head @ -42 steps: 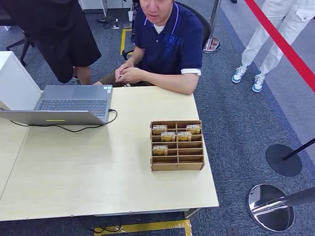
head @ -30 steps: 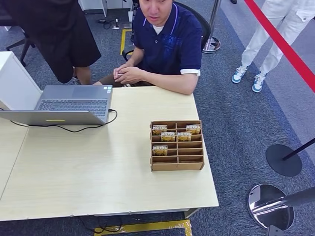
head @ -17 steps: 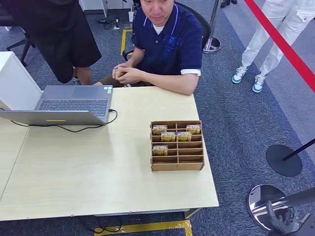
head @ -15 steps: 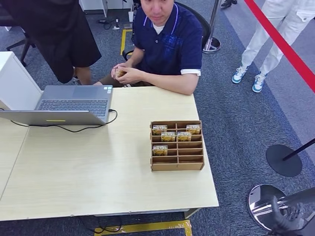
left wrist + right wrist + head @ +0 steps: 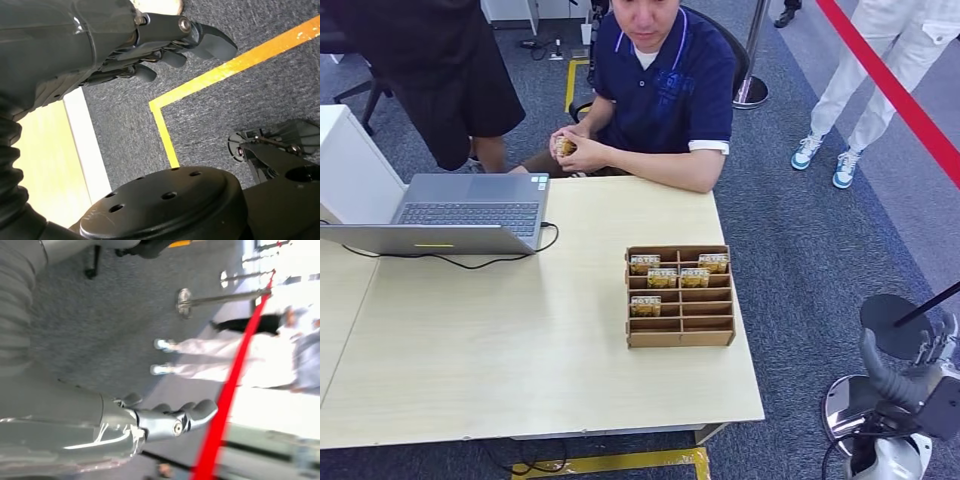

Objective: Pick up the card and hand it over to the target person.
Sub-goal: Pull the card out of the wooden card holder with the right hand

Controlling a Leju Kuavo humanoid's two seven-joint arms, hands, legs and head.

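A wooden card rack (image 5: pixel 681 334) stands on the light table (image 5: pixel 509 360), near its right edge. Several yellow-printed cards stand in its back slots, with one more card (image 5: pixel 645 306) further forward at left. The seated person in a blue polo (image 5: pixel 663 85) holds a small card-like thing (image 5: pixel 564 147) in both hands behind the table. My right hand (image 5: pixel 912 372) hangs in the air right of the table, over the floor, fingers apart and holding nothing; the right wrist view shows its fingers (image 5: pixel 188 417) stretched out. My left hand (image 5: pixel 166 42) hangs over the carpet, fingers loosely extended and holding nothing.
An open laptop (image 5: pixel 467 212) with a black cable sits at the table's back left, beside a white box (image 5: pixel 350 170). Stanchion bases (image 5: pixel 848 410) (image 5: pixel 896 325) and a red rope (image 5: pixel 893 90) lie to the right. Two people stand behind. Yellow floor tape (image 5: pixel 226 67) runs below my left hand.
My right hand has risen into the head view at the bottom right and keeps moving up. The seated person has lifted a small card between both hands.
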